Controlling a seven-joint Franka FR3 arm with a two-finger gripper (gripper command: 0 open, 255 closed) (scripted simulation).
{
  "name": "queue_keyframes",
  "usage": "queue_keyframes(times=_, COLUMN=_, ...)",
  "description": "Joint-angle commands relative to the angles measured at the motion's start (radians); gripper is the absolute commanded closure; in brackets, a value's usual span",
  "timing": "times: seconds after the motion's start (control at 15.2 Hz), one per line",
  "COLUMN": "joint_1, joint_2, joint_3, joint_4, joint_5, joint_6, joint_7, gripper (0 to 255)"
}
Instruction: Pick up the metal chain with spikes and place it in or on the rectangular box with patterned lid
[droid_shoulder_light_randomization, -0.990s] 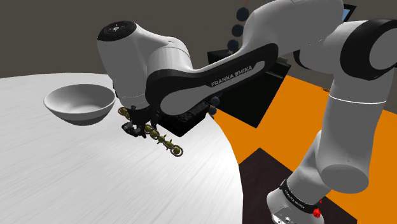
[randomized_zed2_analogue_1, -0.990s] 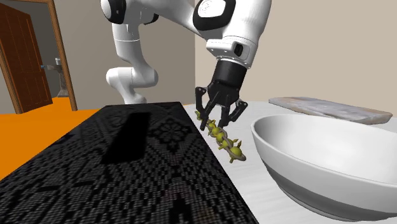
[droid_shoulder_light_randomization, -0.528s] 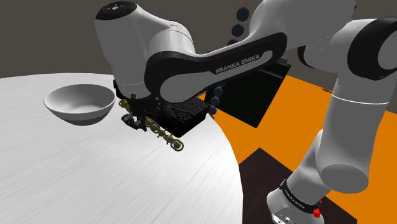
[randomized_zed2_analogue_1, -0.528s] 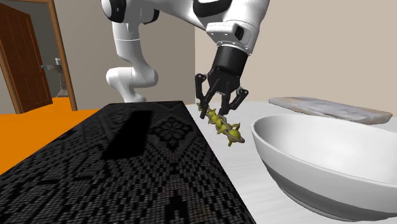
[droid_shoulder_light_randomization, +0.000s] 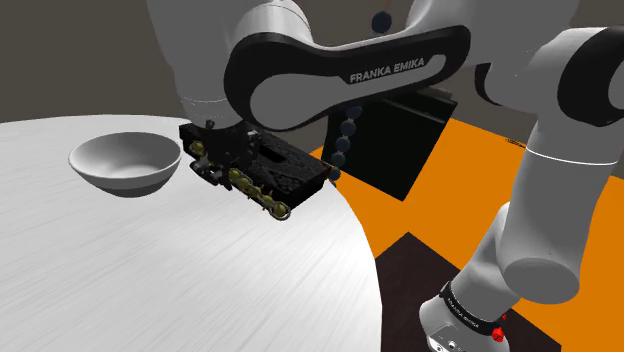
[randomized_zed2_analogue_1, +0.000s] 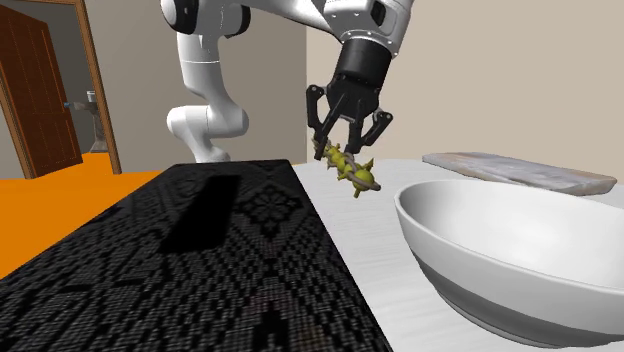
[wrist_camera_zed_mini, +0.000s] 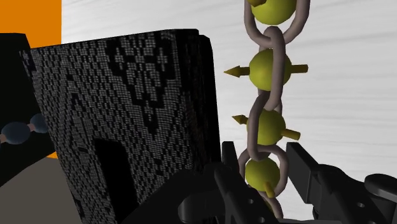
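One spiked chain (randomized_zed2_analogue_1: 352, 172) hangs clear of counter (droid_shoulder_light_randomization: 200, 280), upper end pinched in tool (randomized_zed2_analogue_1: 344, 148): height judged enough to swing over patterned black box (randomized_zed2_analogue_1: 200, 260) alongside.

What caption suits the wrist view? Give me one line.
Gripper shut on a spiked chain, held above the white table beside the black patterned box.

The bowl (droid_shoulder_light_randomization: 125, 165) sits on the table (droid_shoulder_light_randomization: 150, 280) at the shoulder view's left, the box (droid_shoulder_light_randomization: 300, 175) right of it; the chain (droid_shoulder_light_randomization: 255, 193) hangs from the gripper (randomized_zed2_analogue_1: 345, 150) between them, just beside the box.
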Motion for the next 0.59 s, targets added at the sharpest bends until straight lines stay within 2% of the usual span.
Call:
queue_keyframes(times=0.0, joint_1=0.003, joint_2=-0.001, joint_3=0.002, joint_4=0.025, joint_5=0.003, joint_6=-0.025, joint_7=-0.008, gripper=255)
queue_keyframes(times=0.53, joint_1=0.013, joint_2=-0.01, joint_3=0.007, joint_4=0.12, joint_5=0.013, joint_6=-0.12, joint_7=-0.043, gripper=255)
